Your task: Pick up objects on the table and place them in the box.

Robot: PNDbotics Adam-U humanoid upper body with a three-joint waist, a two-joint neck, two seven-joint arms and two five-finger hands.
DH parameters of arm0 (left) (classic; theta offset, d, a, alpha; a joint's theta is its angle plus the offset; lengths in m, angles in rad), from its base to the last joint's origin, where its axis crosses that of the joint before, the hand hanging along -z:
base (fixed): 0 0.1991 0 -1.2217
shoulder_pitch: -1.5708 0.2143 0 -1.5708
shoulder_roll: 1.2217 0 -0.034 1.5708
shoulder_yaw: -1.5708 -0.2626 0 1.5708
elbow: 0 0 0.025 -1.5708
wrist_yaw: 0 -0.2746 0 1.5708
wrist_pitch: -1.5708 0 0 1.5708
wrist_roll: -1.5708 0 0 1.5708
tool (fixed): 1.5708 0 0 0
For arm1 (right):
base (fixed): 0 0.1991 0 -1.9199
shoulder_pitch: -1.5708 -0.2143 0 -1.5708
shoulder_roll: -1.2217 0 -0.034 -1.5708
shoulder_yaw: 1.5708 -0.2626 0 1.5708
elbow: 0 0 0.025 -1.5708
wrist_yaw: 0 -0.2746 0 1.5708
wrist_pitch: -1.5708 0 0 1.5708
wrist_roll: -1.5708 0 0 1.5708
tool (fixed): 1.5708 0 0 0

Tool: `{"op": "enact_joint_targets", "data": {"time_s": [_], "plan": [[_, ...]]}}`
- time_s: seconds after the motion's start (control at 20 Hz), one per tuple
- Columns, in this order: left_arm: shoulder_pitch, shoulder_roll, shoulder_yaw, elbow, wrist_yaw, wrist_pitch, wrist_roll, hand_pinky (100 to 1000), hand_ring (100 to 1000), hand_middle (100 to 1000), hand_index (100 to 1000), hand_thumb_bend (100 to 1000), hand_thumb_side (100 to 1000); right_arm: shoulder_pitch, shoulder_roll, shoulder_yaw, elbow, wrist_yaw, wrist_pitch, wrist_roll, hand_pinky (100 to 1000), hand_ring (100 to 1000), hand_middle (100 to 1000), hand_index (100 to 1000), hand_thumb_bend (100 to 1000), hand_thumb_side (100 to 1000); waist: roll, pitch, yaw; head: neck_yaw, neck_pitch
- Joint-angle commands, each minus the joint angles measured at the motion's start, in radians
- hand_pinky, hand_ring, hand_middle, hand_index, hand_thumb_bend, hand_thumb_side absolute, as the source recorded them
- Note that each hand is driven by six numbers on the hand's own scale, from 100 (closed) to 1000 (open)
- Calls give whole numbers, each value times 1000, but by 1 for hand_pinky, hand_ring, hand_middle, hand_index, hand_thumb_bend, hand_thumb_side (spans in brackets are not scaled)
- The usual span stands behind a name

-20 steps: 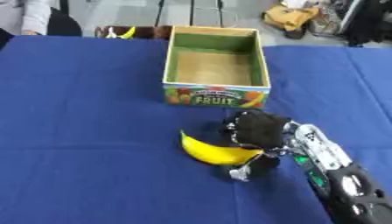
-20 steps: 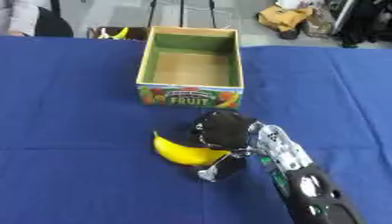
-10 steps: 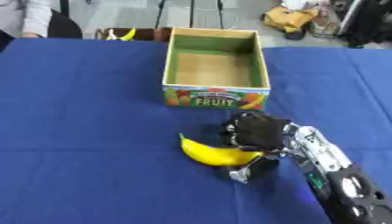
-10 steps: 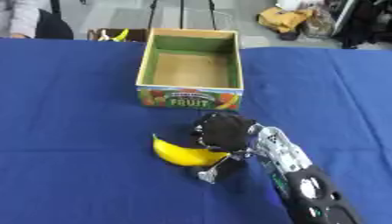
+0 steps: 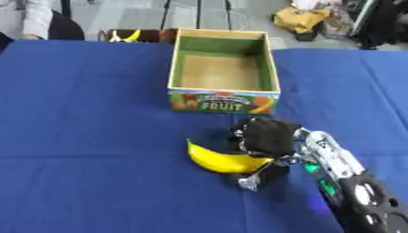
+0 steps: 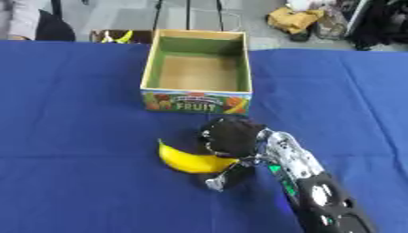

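Note:
A yellow banana (image 5: 216,160) lies on the blue tablecloth, a little in front of the box. My right hand (image 5: 267,139) is over its right end, fingers and thumb still open on either side of the fruit. The arm comes in from the lower right. The open cardboard box (image 5: 223,74) with green inner walls and a "FRUIT" label on its front stands just beyond the hand, and nothing lies inside it. My left hand shows in neither view.
The blue table (image 5: 88,118) stretches wide to the left and right of the box. Beyond the far edge sits a small carton with something yellow (image 5: 131,35) in it, and bags (image 5: 303,18) lie on the floor.
The hand and banana stay at almost the same spot; the pictures shifted only slightly.

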State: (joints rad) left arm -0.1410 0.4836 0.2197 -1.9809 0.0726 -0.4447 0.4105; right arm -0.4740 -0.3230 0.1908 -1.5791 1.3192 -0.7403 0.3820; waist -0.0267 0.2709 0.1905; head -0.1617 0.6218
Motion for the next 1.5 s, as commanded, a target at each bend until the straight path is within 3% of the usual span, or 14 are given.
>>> {"op": "enact_joint_targets", "data": {"time_s": [0.05,1.0,1.5], "plan": [[-6,19,9,-19,-3,-3,2,523,718,593,705,100,1000,-10,-26,-13,-25,-17,1,-11,663,722,495,589,100,813,6,-13,0,-4,-15],[-6,25,10,-19,-2,-5,5,524,719,594,706,100,1000,-21,-111,-50,-149,-167,55,-47,658,695,463,551,100,795,7,-18,-6,-3,-19],[-8,26,9,-19,0,-7,4,524,719,594,706,100,1000,-59,-203,-71,-199,-266,102,-82,654,689,453,543,100,800,6,-16,-1,-13,-28]]}}
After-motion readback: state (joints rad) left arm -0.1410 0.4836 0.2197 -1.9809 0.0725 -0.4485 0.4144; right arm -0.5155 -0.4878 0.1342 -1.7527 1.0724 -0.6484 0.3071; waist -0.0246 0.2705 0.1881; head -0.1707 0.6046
